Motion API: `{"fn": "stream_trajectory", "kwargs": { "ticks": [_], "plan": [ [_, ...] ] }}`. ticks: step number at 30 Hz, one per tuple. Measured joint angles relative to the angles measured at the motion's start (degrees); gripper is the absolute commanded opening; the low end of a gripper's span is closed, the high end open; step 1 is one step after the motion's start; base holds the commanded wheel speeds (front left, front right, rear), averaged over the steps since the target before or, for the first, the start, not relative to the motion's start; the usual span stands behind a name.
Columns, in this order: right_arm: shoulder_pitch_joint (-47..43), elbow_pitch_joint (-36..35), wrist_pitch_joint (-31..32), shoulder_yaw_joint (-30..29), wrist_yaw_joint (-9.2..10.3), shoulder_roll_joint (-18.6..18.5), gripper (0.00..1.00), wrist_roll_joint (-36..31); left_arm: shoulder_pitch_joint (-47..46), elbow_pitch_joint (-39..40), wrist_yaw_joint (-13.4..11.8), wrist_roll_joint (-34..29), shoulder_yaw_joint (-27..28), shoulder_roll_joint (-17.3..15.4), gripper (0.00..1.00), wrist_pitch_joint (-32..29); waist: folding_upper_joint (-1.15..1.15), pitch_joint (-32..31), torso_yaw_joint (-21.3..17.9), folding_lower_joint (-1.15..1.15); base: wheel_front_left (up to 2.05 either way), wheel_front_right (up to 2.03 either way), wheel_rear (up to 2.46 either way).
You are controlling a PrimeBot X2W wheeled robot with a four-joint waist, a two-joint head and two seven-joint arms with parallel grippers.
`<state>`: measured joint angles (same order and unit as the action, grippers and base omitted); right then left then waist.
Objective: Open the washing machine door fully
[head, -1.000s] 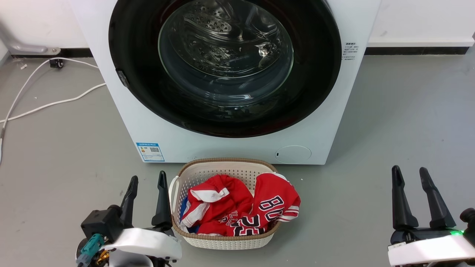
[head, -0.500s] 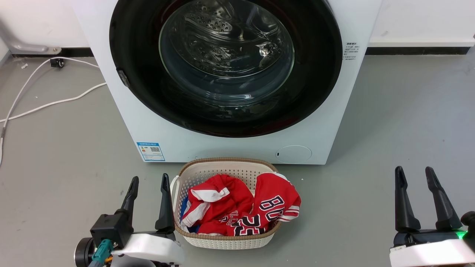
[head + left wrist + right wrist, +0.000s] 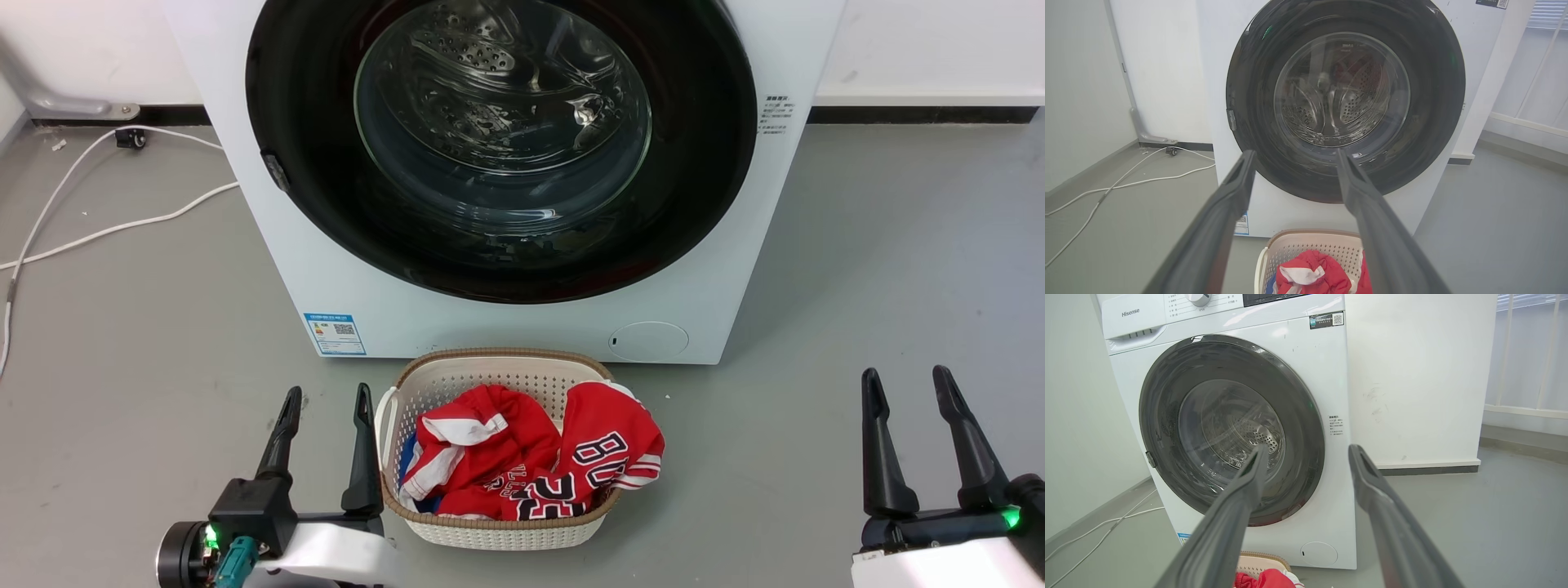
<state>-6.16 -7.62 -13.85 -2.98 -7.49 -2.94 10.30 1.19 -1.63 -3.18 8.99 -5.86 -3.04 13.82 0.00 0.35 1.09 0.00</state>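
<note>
Starting with the washing machine door [image 3: 502, 143]: shut, lying flat against the front of the white washing machine [image 3: 343, 278]. Glossy black ring round a bulging glass middle, with the steel drum visible through the glass. Small grey catch [image 3: 272, 171] on the door's left edge.

Below the door, at the lower right of the machine front, a little round white flap [image 3: 649, 340]; at the lower left, a blue sticker [image 3: 334, 333].

Right in front of the machine on the grey floor [image 3: 882, 269], a pale plastic basket [image 3: 482, 380] with a brown rim, stuffed with red and white jerseys [image 3: 531, 457] plus a bit of blue cloth underneath. Off to the left, white cables [image 3: 106, 229] snaking across the floor towards the wall.

Left tool [image 3: 326, 396] down at the lower left, just beside the basket's left handle, fingers spread apart and gripping nothing. Right tool [image 3: 904, 377] at the lower right, well apart from the basket, fingers likewise spread with nothing between them. Both pointing at the machine, both well clear of the door.

From the left wrist, door dead ahead behind the two fingers. From the right wrist, door off to the left, partly behind the left-hand finger.
</note>
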Motion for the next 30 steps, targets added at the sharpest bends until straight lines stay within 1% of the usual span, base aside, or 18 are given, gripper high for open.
{"fn": "stream_trajectory", "kwargs": {
  "ticks": [6, 12, 30],
  "plan": [
    [-0.2, -0.2, -0.6, -0.1, -0.01, 0.0, 1.00, -1.8, 0.3, -0.2, 0.0, -2.1, 0.2, 0.1, 1.00, 0.6, 0.00, -0.1, 0.0, 0.00, 0.00, 0.00, 0.00],
    [-0.8, -0.1, -1.2, -0.7, 0.00, 0.0, 1.00, -2.2, 0.7, -0.3, -0.1, -3.6, 0.2, 0.1, 1.00, 1.1, 0.00, -0.1, 0.0, 0.00, 0.00, 0.00, 0.00],
    [-0.9, 1.8, -1.2, -0.5, -0.01, 0.0, 1.00, -1.0, 0.8, -1.6, -1.1, -3.1, 0.1, 0.1, 1.00, 1.3, 0.00, -0.1, 0.1, 0.00, 0.00, 0.00, 0.00]
  ]
}}
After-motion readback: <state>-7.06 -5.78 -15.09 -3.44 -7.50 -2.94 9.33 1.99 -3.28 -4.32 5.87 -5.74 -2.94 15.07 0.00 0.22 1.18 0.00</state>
